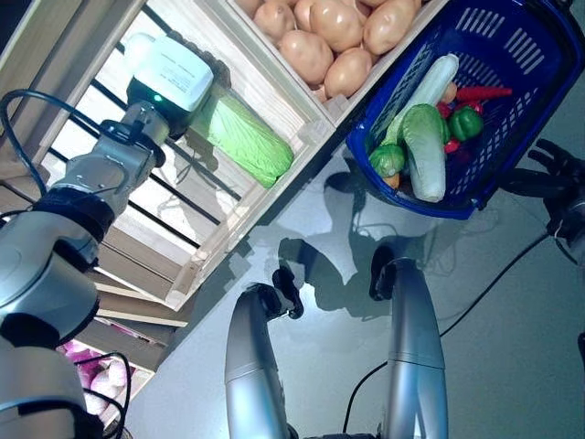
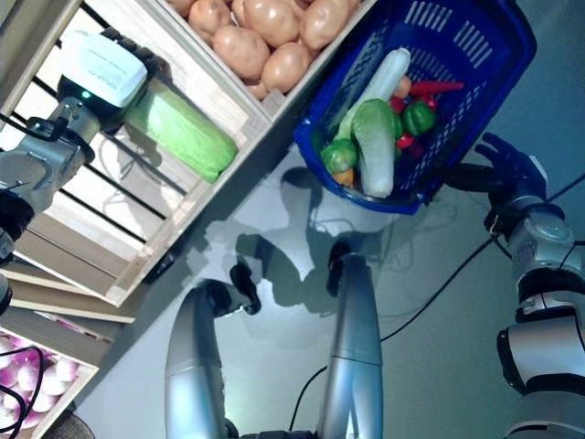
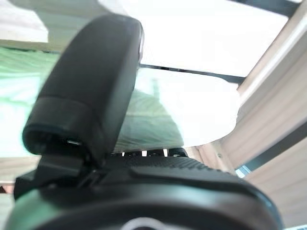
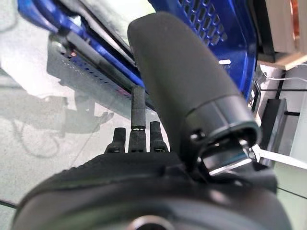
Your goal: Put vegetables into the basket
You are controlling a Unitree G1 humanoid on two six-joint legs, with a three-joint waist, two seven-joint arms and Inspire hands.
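Note:
A blue basket point(image 1: 539, 55) sits on the grey floor. It holds a long white radish point(image 1: 430, 82), a pale green cabbage point(image 1: 426, 151), green peppers point(image 1: 466, 122) and a red chilli point(image 1: 483, 92). A second green cabbage point(image 1: 245, 139) lies in a slatted wooden crate point(image 1: 274, 69). My left hand point(image 1: 169, 73) is over that cabbage's end, open, with the thumb point(image 3: 91, 96) pointing across the leaves point(image 3: 158, 120). My right hand point(image 2: 512, 174) is open beside the basket, its fingers point(image 4: 137, 112) reaching to the blue rim point(image 4: 100, 57).
A crate compartment of potatoes point(image 1: 334, 32) adjoins the basket. Purple onions point(image 2: 23, 380) fill a lower crate at the near left. The wooden crate's edge point(image 1: 265, 219) runs diagonally between the cabbage and the floor.

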